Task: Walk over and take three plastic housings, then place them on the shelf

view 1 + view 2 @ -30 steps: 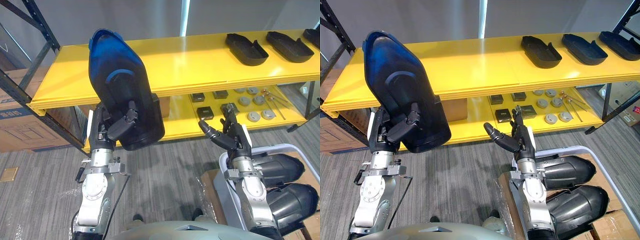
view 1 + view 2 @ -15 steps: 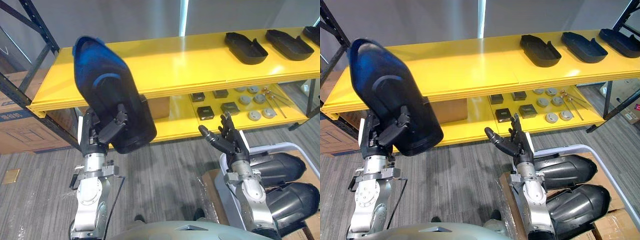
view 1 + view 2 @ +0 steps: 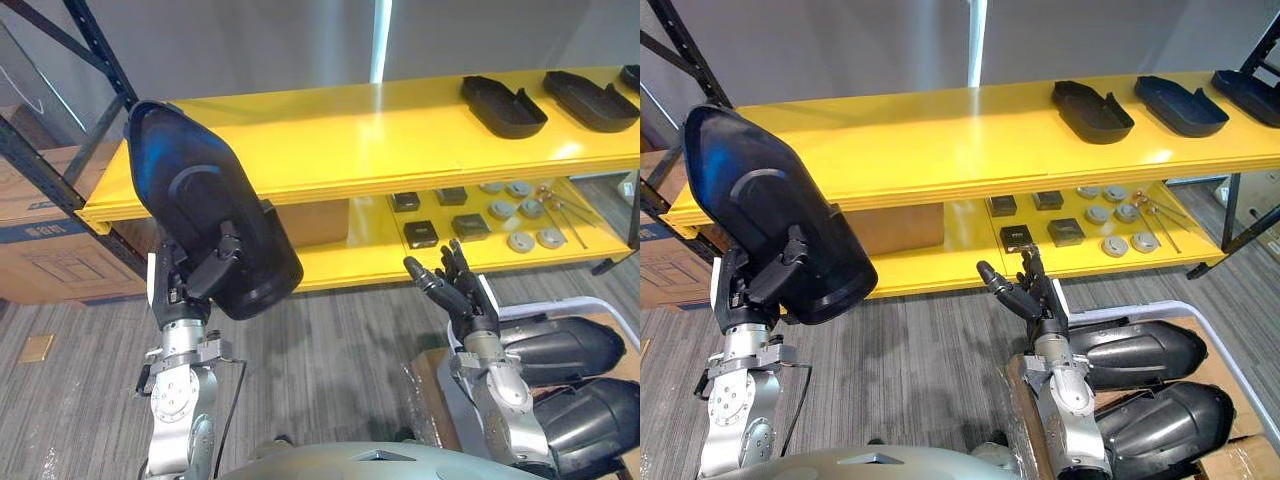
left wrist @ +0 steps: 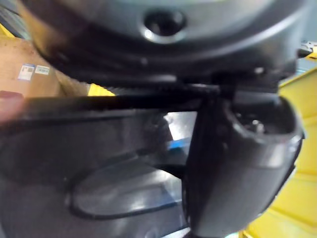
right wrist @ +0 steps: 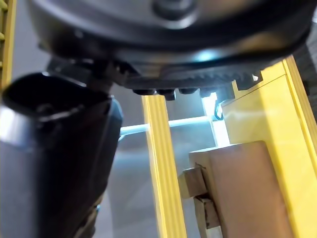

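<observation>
My left hand (image 3: pixel 188 287) is shut on a large dark plastic housing (image 3: pixel 205 215), thumb across its face, and holds it up on end, tilted, in front of the left end of the yellow shelf (image 3: pixel 380 135). Close up, the left wrist view has the housing (image 4: pixel 114 168) against the thumb (image 4: pixel 237 163). Three more dark housings lie on the shelf top at the far right (image 3: pixel 503 105) (image 3: pixel 590 98) (image 3: pixel 1250 95). My right hand (image 3: pixel 458 295) is open and holds nothing, raised above a pale bin (image 3: pixel 590 305) with two housings (image 3: pixel 555 350) (image 3: pixel 590 425) in it.
The lower yellow shelf (image 3: pixel 360 262) carries small dark and grey parts (image 3: pixel 470 225) and a cardboard box (image 3: pixel 312 220). Dark rack uprights (image 3: pixel 105 55) and stacked cardboard boxes (image 3: pixel 45 240) stand at the left. Grey carpet (image 3: pixel 330 340) lies between me and the shelf.
My left hand has carried the housing leftward and slightly lower along the shelf front. The right hand has sunk a little. The camera has shifted somewhat.
</observation>
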Robot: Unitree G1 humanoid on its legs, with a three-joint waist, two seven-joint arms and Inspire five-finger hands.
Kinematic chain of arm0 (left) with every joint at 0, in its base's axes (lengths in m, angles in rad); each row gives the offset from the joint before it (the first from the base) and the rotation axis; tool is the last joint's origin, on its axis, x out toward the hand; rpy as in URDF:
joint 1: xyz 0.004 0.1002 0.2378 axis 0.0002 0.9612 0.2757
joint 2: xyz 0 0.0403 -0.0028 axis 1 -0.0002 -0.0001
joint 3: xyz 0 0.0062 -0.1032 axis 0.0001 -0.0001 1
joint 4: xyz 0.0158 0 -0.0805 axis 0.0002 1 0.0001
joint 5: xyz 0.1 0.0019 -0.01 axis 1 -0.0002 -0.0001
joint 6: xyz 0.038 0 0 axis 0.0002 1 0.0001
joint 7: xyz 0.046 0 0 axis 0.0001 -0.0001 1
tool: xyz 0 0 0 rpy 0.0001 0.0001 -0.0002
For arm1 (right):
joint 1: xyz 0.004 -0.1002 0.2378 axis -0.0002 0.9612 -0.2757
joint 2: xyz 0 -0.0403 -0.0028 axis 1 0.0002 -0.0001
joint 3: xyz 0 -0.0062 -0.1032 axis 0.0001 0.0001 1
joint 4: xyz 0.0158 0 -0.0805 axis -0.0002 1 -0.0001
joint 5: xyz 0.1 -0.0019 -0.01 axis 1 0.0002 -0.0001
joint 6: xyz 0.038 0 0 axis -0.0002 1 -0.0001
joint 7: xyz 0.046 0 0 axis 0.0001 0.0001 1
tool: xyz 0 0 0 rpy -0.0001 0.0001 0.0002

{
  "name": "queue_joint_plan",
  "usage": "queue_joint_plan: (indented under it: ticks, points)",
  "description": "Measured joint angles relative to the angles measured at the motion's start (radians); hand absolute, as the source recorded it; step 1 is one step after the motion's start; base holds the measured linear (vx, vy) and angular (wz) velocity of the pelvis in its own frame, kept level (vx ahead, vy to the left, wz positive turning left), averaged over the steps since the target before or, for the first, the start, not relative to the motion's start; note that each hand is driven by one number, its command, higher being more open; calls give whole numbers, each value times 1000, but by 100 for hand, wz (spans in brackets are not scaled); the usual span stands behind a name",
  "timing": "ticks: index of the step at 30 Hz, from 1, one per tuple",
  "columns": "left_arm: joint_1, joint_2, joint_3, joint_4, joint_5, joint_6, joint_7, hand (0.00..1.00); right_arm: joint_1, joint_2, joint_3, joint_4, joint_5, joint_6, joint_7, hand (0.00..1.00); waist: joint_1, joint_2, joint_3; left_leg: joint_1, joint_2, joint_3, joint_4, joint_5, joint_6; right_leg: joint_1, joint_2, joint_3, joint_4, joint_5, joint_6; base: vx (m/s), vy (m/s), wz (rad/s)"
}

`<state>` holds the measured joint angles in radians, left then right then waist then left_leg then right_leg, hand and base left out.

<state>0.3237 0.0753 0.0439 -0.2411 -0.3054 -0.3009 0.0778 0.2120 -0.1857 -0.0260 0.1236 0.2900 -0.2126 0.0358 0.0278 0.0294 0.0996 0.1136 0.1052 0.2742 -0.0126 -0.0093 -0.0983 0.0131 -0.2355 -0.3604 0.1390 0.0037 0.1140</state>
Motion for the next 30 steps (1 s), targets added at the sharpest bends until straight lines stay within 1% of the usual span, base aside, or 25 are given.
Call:
queue_joint_plan:
  ticks: [1,2,3,4,5,7,8,9,10,13,14,16,18,19,20,21,22,23,24,25,26,27,28,29,30]
  points:
    - [0,0,-2,-2,-4,0,-13,0,0,6,0,0,0,0,-6,100,-1,-7,5,0,-8,-3,5,-6,5,-15,-17,0,44,-20,0,-47,48,16]
    - [0,0,-7,-5,-5,0,-33,0,2,18,0,0,-1,-1,-20,100,-1,-20,13,4,-22,-11,9,-17,12,-50,-50,1,142,-46,-10,-47,33,9]
    - [1,0,-10,-5,-5,0,-43,0,3,25,0,0,0,-1,-27,100,-1,-24,16,8,-27,-13,8,-18,13,-70,-63,0,188,-52,-20,-62,48,3]
    - [2,5,-10,-7,-5,0,-65,0,7,43,3,0,0,-1,-38,100,0,-35,26,22,-37,-10,6,-19,16,-101,-87,1,264,-58,-30,-63,55,-13]
    - [3,16,-9,-13,-5,0,-74,0,13,61,11,0,0,-1,-45,100,0,-49,33,36,-43,1,3,-22,21,-106,-97,9,283,-58,-31,-60,52,-21]
    - [1,39,-8,-36,-5,0,-77,0,24,89,18,0,-2,-10,-47,100,-7,-64,37,34,-43,15,1,-24,26,-101,-92,29,244,-56,-28,-51,27,-28]
    - [-2,54,-11,-52,-5,0,-83,0,38,101,16,-2,-2,-20,-48,100,-10,-71,38,30,-43,25,-2,-23,28,-94,-81,45,203,-45,-20,-33,18,-27]
    - [-2,60,-14,-58,-5,0,-83,0,44,106,14,-2,-2,-20,-48,100,-12,-69,39,30,-41,27,-7,-22,29,-93,-74,53,185,-36,-16,-17,30,-21]
    - [-4,68,-21,-65,-5,0,-81,0,59,110,9,-2,-5,-20,-48,100,-23,-63,43,25,-39,28,-11,-20,32,-91,-66,69,164,-21,-9,-12,14,-7]
    - [-15,72,-40,-65,-5,0,-74,0,95,111,-19,-2,-9,-20,-46,100,-47,-45,54,21,-30,27,-20,-16,32,-88,-46,97,143,-2,-10,0,0,1]
    - [-15,73,-41,-65,-5,0,-64,0,112,111,-29,-2,-10,-20,-43,100,-58,-40,58,31,-21,28,-31,-12,25,-70,-33,96,121,-2,-9,40,-37,-2]
    - [-20,73,-46,-64,-5,0,-44,0,126,110,-43,-2,-14,-21,-40,100,-60,-32,60,35,0,29,-23,-20,11,-60,-13,96,114,-6,-15,47,-69,-3]
    - [-30,72,-47,-64,-5,0,-14,0,124,105,-50,-3,-50,-22,-43,100,-61,-28,61,24,25,27,5,-36,-9,-59,9,95,118,-31,-40,47,-99,2]
    - [-36,70,-48,-64,-6,0,1,0,123,101,-51,-4,-52,-27,-44,100,-62,-26,61,2,38,20,37,-52,-17,-61,16,94,120,-56,-46,65,-165,15]
    - [-46,67,-47,-64,-6,0,21,0,121,99,-52,-7,-50,-34,-46,100,-62,-30,57,-30,57,4,88,-77,-30,-62,29,94,122,-103,-31,100,-244,18]
    - [-42,56,-48,-63,-8,0,42,0,114,86,-52,-11,-50,-34,-47,100,-62,-16,53,-41,91,-2,117,-87,-31,-64,59,86,130,-127,-36,106,-229,12]
    - [-35,54,-48,-63,-8,1,50,0,113,78,-52,-12,-50,-35,-45,100,-59,-8,48,-40,104,1,118,-86,-29,-65,70,88,127,-136,-44,142,-194,4]
    - [-30,53,-46,-45,-11,1,63,0,102,61,-53,-12,-49,-38,-43,100,-56,-3,47,-114,131,6,293,-86,15,-63,81,84,128,-158,-56,131,-222,-2]
    - [-27,49,-45,-35,-11,1,66,0,96,57,-55,-12,-49,-38,-42,100,-55,-1,46,-152,146,4,377,-80,32,-56,85,85,124,-160,-61,160,-236,-5]
    - [-20,36,-40,-23,-12,1,69,0,86,46,-60,-12,-50,-41,-34,100,-56,12,50,-208,179,-5,513,-64,54,-29,99,86,116,-161,-66,237,-295,-17]
    - [-13,14,-39,-2,-12,2,67,0,83,17,-72,-12,-50,-47,-21,100,-52,40,62,-302,242,-53,741,-17,77,35,129,81,87,-169,-84,249,-192,-20]
    - [-8,6,-39,9,-14,2,64,0,86,6,-79,-12,-50,-48,-18,100,-48,43,64,-323,250,-72,804,-24,66,63,136,78,74,-171,-88,290,-168,-32]
    - [4,0,-40,23,-20,3,57,0,87,1,-94,-12,-50,-53,-18,100,-41,49,65,-340,237,-70,858,-69,46,111,137,87,46,-173,-92,192,-78,-31]
    - [8,0,-40,26,-20,3,51,0,87,-1,-107,-12,-48,-60,-18,100,-36,49,64,-346,223,-63,851,-90,43,127,135,92,31,-173,-92,235,-74,-38]
    - [8,0,-40,25,-20,2,44,0,84,-3,-126,-12,-46,-76,-18,100,-30,50,63,-352,196,-49,806,-110,41,143,131,100,16,-173,-92,225,-39,-35]
